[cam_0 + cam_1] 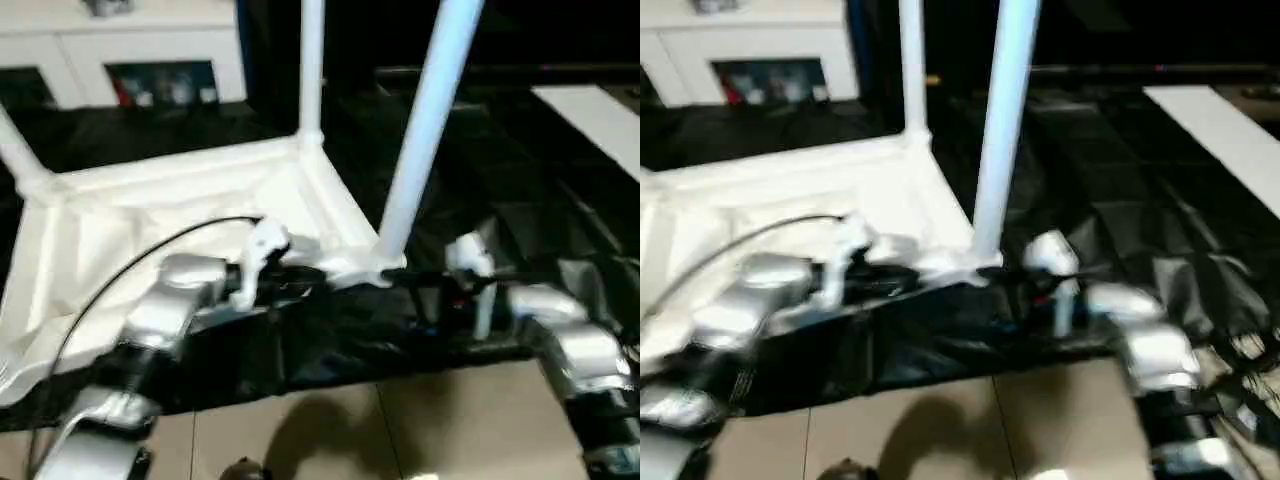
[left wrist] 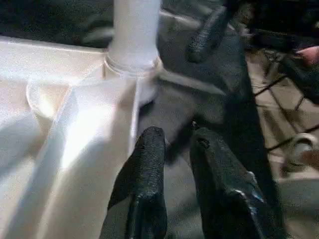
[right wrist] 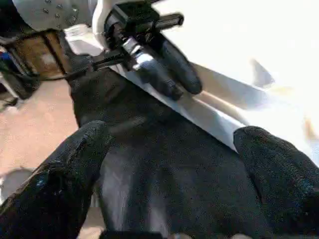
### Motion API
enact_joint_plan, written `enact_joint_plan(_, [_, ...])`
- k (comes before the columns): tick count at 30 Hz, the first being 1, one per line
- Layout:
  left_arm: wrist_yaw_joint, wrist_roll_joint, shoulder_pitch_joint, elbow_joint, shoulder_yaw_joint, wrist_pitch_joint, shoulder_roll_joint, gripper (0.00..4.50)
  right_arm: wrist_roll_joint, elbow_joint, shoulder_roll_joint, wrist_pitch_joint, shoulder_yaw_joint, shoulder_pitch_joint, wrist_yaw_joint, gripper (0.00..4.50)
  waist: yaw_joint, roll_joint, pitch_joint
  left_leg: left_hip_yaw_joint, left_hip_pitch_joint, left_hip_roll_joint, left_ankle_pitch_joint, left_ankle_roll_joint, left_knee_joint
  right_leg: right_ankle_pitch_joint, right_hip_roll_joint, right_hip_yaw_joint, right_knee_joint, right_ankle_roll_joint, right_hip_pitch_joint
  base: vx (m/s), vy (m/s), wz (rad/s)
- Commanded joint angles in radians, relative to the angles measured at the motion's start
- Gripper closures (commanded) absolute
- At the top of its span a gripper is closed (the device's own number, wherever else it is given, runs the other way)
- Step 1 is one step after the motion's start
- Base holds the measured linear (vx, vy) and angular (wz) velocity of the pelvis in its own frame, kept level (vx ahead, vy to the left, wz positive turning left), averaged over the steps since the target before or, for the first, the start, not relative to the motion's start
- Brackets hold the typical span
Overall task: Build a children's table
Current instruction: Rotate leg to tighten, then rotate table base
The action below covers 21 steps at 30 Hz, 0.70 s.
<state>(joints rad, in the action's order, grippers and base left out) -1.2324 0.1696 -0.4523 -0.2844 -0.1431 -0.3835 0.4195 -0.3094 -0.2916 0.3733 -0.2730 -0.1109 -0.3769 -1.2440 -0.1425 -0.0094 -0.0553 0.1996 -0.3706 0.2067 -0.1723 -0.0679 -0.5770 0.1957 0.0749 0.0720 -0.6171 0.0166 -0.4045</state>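
The white children's table (image 1: 150,220) lies upside down on a black sheet, its ribbed underside up. Three legs show: one in the near right corner socket (image 1: 420,130), one at the far corner (image 1: 311,70), one at the left (image 1: 15,150). My left gripper (image 1: 315,280) hovers over the sheet just outside the near rim, beside that near right leg (image 2: 134,30); its fingers (image 2: 144,174) stand a narrow gap apart with nothing between them. My right gripper (image 1: 405,275) faces it from the other side of the corner, its fingers (image 3: 65,169) spread wide and empty.
The black sheet (image 1: 300,350) ends at tan floor tiles (image 1: 420,420) close to me. A white glass-doored cabinet (image 1: 130,50) stands at the back left. A white board (image 1: 600,115) lies at the far right. A black cable (image 1: 130,265) arcs over my left forearm.
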Motion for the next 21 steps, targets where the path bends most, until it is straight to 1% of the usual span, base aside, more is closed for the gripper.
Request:
enact_joint_plan(1, [-0.050,0.051,0.039,0.116,0.004,-0.100,0.053,2.99,0.018,-0.031,-0.026,0.021,-0.016,-0.035,0.027,0.00,-0.001,-0.011,0.063,-0.020,0.011,0.039,-0.181,0.050,0.066,0.227,0.074,-0.045,0.071,0.207,0.042,0.000,0.000,0.00])
enact_joint_plan(2, [-0.063,0.064,0.057,0.150,0.004,-0.130,0.076,2.75,0.024,-0.044,-0.042,0.029,-0.021,-0.045,0.040,0.00,0.002,-0.005,0.061,-0.019,0.015,0.039,-0.192,0.038,0.068,0.233,0.073,-0.047,0.073,0.208,0.038,0.000,0.000,0.00])
enact_joint_plan(3, [-0.065,0.068,0.062,0.161,0.004,-0.139,0.081,2.75,0.024,-0.044,-0.044,0.028,-0.022,-0.046,0.044,0.00,0.003,-0.005,0.060,-0.018,0.019,0.038,-0.202,0.027,0.069,0.226,0.072,-0.048,0.074,0.210,0.037,0.000,0.000,0.00])
enact_joint_plan(4, [-0.071,0.061,0.114,0.234,-0.003,-0.204,0.143,2.70,0.068,-0.172,-0.131,0.076,-0.008,-0.121,0.198,0.00,-0.003,-0.007,0.062,-0.017,0.028,0.041,-0.205,0.016,0.068,0.210,0.073,-0.051,0.071,0.212,0.032,0.000,0.000,0.00])
enact_joint_plan(5, [-0.071,0.061,0.114,0.234,-0.003,-0.204,0.143,2.65,0.068,-0.172,-0.131,0.076,-0.008,-0.121,0.198,0.00,0.004,-0.003,0.061,-0.021,0.024,0.041,-0.207,0.007,0.070,0.210,0.078,-0.052,0.065,0.225,0.028,0.000,0.000,0.00])
enact_joint_plan(6, [-0.063,0.034,0.141,0.257,-0.008,-0.218,0.176,2.65,0.084,-0.256,-0.202,0.114,0.002,-0.170,0.294,0.00,0.009,-0.018,0.057,-0.020,0.017,0.033,-0.216,-0.001,0.076,0.253,0.073,-0.048,0.073,0.205,0.041,0.000,0.000,0.00])
enact_joint_plan(7, [-0.059,0.026,0.145,0.258,-0.008,-0.218,0.180,2.41,0.083,-0.268,-0.215,0.118,0.003,-0.178,0.309,0.00,0.007,-0.007,0.057,-0.020,0.029,0.037,-0.232,-0.014,0.076,0.270,0.080,-0.054,0.077,0.203,0.030,0.000,0.000,0.00])
enact_joint_plan(8, [-0.059,0.026,0.145,0.258,-0.008,-0.218,0.180,2.41,0.083,-0.268,-0.215,0.118,0.003,-0.178,0.309,0.00,0.012,-0.008,0.055,-0.020,0.021,0.032,-0.228,-0.014,0.077,0.265,0.077,-0.055,0.075,0.199,0.035,0.000,0.000,0.00])
enact_joint_plan(9, [-0.047,0.010,0.148,0.260,-0.015,-0.217,0.187,2.33,0.089,-0.292,-0.235,0.133,0.005,-0.191,0.343,0.00,0.004,-0.002,0.060,-0.019,0.032,0.036,-0.222,-0.021,0.075,0.233,0.075,-0.055,0.073,0.190,0.032,0.000,0.000,0.00])
enact_joint_plan(10, [-0.028,-0.013,0.150,0.261,-0.026,-0.219,0.196,2.28,0.099,-0.351,-0.279,0.169,0.025,-0.223,0.434,0.00,0.006,-0.002,0.059,-0.017,0.033,0.036,-0.209,-0.025,0.075,0.183,0.072,-0.056,0.068,0.199,0.029,0.000,0.000,0.00])
enact_joint_plan(11, [-0.028,-0.013,0.150,0.261,-0.026,-0.219,0.196,2.11,0.099,-0.351,-0.279,0.169,0.025,-0.223,0.434,0.00,0.009,-0.002,0.060,-0.018,0.029,0.034,-0.202,-0.030,0.076,0.166,0.071,-0.055,0.064,0.204,0.033,0.000,0.000,0.00])
enact_joint_plan(12, [-0.020,-0.012,0.152,0.271,-0.032,-0.228,0.203,2.02,0.105,-0.376,-0.294,0.185,0.035,-0.236,0.472,0.00,0.006,-0.003,0.064,-0.018,0.030,0.033,-0.185,-0.031,0.074,0.128,0.071,-0.054,0.059,0.203,0.038,0.000,0.000,0.00])
enact_joint_plan(13, [0.007,-0.014,0.152,0.282,-0.038,-0.236,0.208,2.02,0.107,-0.429,-0.320,0.208,0.060,-0.265,0.552,0.00,0.008,0.001,0.064,-0.018,0.029,0.032,-0.169,-0.034,0.073,0.092,0.069,-0.054,0.054,0.209,0.038,0.000,0.000,0.00])
enact_joint_plan(14, [0.009,-0.014,0.151,0.283,-0.038,-0.236,0.208,1.90,0.107,-0.432,-0.321,0.209,0.061,-0.267,0.555,0.00,0.010,0.001,0.065,-0.017,0.028,0.030,-0.168,-0.037,0.073,0.084,0.069,-0.054,0.053,0.214,0.038,0.000,0.000,0.00])
enact_joint_plan(15, [0.020,-0.016,0.151,0.286,-0.040,-0.240,0.208,1.90,0.104,-0.449,-0.327,0.214,0.069,-0.276,0.576,0.00,0.010,-0.002,0.065,-0.017,0.026,0.030,-0.167,-0.038,0.072,0.072,0.069,-0.054,0.053,0.214,0.042,0.000,0.000,0.00])
enact_joint_plan(16, [0.040,-0.026,0.150,0.287,-0.042,-0.232,0.206,1.67,0.108,-0.500,-0.339,0.243,0.090,-0.301,0.636,0.00,0.010,-0.004,0.064,-0.016,0.025,0.029,-0.173,-0.034,0.072,0.073,0.068,-0.054,0.053,0.210,0.044,0.000,0.000,0.00])
enact_joint_plan(17, [0.040,-0.026,0.150,0.287,-0.042,-0.232,0.206,1.57,0.108,-0.500,-0.339,0.243,0.090,-0.301,0.636,0.00,0.011,-0.003,0.065,-0.017,0.024,0.029,-0.173,-0.036,0.072,0.075,0.071,-0.055,0.052,0.210,0.044,0.000,0.000,0.00])
enact_joint_plan(18, [0.096,-0.055,0.132,0.261,-0.030,-0.196,0.186,1.52,0.101,-0.589,-0.351,0.295,0.139,-0.349,0.735,0.00,0.013,-0.003,0.062,-0.016,0.026,0.029,-0.195,-0.044,0.073,0.111,0.072,-0.056,0.058,0.208,0.042,0.000,0.000,0.00])
enact_joint_plan(20, [0.139,-0.074,0.118,0.238,-0.018,-0.162,0.173,1.48,0.096,-0.646,-0.349,0.328,0.166,-0.378,0.795,0.00,0.008,-0.001,0.063,-0.017,0.032,0.031,-0.216,-0.054,0.073,0.141,0.074,-0.057,0.061,0.202,0.039,0.000,0.000,0.00])
enact_joint_plan(21, [0.139,-0.074,0.118,0.238,-0.018,-0.162,0.173,1.38,0.096,-0.646,-0.349,0.328,0.166,-0.378,0.795,0.00,0.008,-0.001,0.063,-0.015,0.032,0.030,-0.216,-0.054,0.072,0.136,0.071,-0.057,0.060,0.201,0.038,0.000,0.000,0.00])
